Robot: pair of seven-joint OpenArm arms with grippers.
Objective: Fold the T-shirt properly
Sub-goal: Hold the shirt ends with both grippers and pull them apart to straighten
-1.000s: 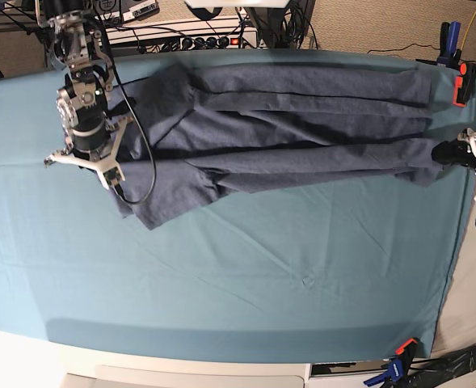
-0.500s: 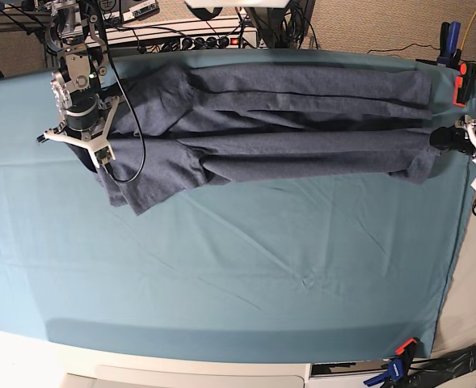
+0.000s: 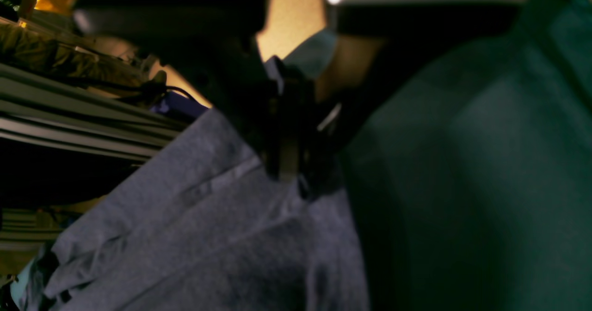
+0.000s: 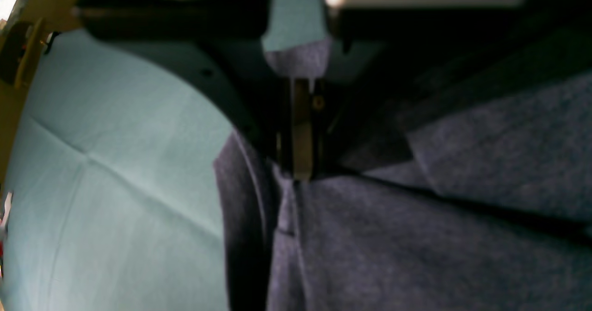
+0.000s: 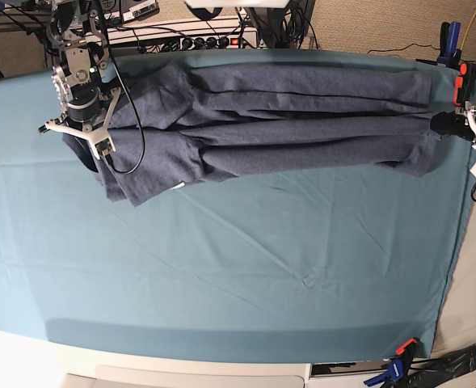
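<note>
Teal cloth (image 5: 221, 275) underneath; T-shirt (image 5: 286, 121) stretched between left fingers (image 3: 284, 163) and right fingers (image 4: 300, 163), both pinching fabric.

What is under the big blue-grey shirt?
Under the T-shirt lies the teal table cloth, showing all around it. Whatever is beneath the cloth, and the cloth directly under the shirt, is covered.

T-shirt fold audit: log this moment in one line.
T-shirt: stretched across table | left end effector: shut on T-shirt | right end effector: shut on T-shirt
</note>
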